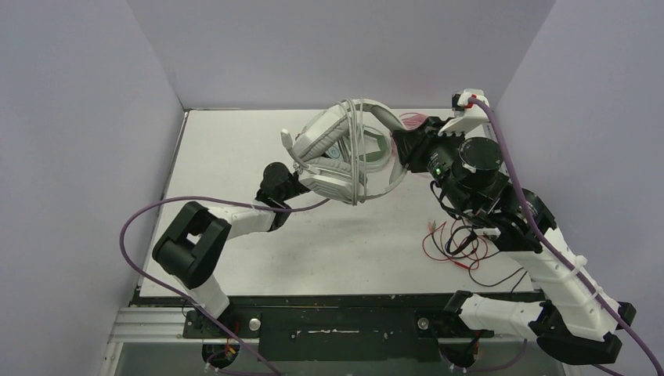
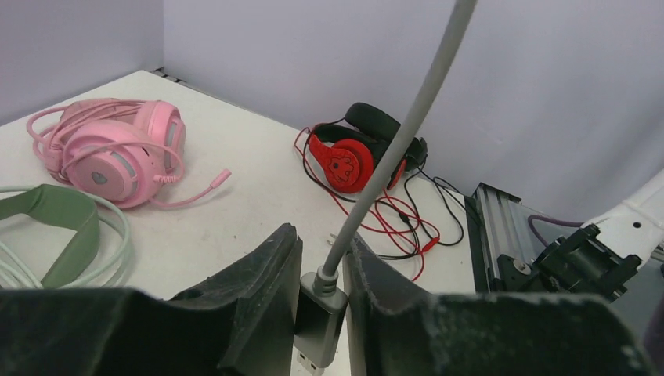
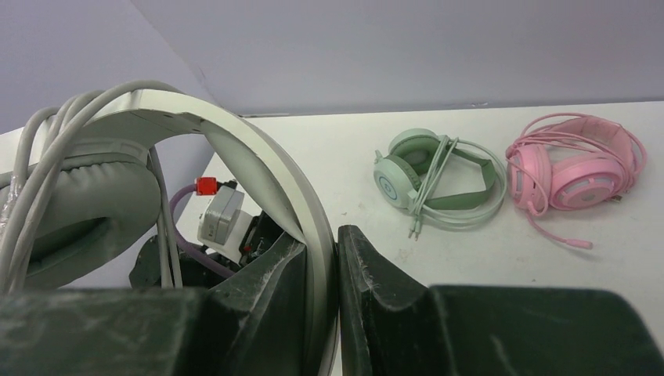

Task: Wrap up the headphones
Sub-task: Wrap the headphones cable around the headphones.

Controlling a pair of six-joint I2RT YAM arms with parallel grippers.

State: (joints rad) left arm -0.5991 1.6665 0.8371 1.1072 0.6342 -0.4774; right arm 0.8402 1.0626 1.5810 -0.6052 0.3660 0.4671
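- Left wrist view: the left gripper (image 2: pixel 319 239) has its two black fingers (image 2: pixel 258 290) pressed against either side of a flat grey metal plug (image 2: pixel 317 317), so it is gripping that plug.
- From the plug a thin pale grey cable (image 2: pixel 407 117) rises up and to the right, out of the top of the picture.
- Right wrist view: the right gripper (image 3: pixel 319 235) is clamped on the curved white headband (image 3: pixel 258 157) of the pale grey-white over-ear headset (image 3: pixel 78 196), the band squeezed between its jaws.
- Several turns of the cable lie over that headband and run down past the grey padded cup.
- Top view: the grey-white headset is held up over the middle of the white table (image 1: pixel 227 157). The left gripper is just below and left of it, the right gripper at its right side. Cable loops cross its cups and band.
- A mint green over-ear headset (image 3: pixel 427 176) lies on the table beyond, its matching cable wound round the band and two plug ends lying beside it.
- A pink over-ear headset (image 3: pixel 575 168) lies just beside the green one, not touching it, with its cable coiled round it and a thin microphone boom sticking out.
- A red and black headset (image 2: pixel 352 153) lies by the wall on the right arm's side, its thin red and black wires (image 2: pixel 391 219) spread loosely over the table.
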